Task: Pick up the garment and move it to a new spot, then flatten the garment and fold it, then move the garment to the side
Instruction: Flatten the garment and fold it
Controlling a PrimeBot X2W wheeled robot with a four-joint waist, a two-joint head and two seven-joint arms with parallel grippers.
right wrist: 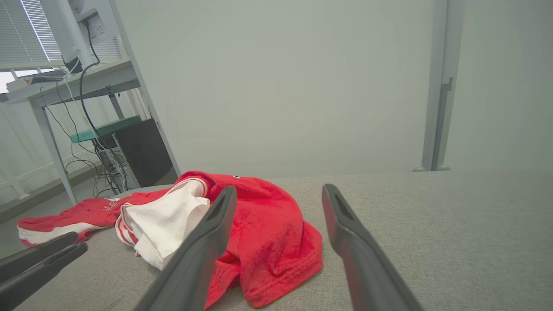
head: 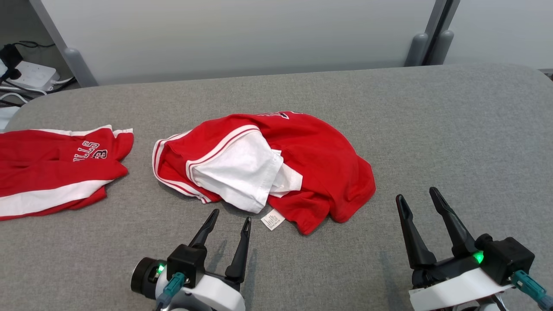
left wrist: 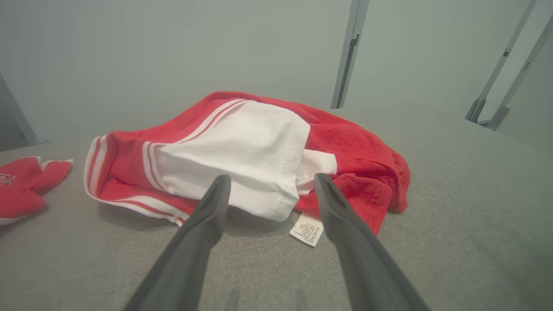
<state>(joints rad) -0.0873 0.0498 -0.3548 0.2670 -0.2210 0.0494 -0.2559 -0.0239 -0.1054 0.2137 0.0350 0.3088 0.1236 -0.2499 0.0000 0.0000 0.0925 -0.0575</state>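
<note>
A crumpled red garment with white sleeves and striped trim lies in a heap mid-table; its white care label sticks out at the near edge. The same heap appears in the left wrist view and the right wrist view. My left gripper is open, just short of the heap's near edge, with nothing between its fingers. Off to the right of the garment my right gripper stands open and empty, fingers apart over bare cloth.
A second red garment with white band and lettering lies at the table's left edge. The grey fabric table has bare room to the right and behind. A power strip and cables sit beyond the far left corner.
</note>
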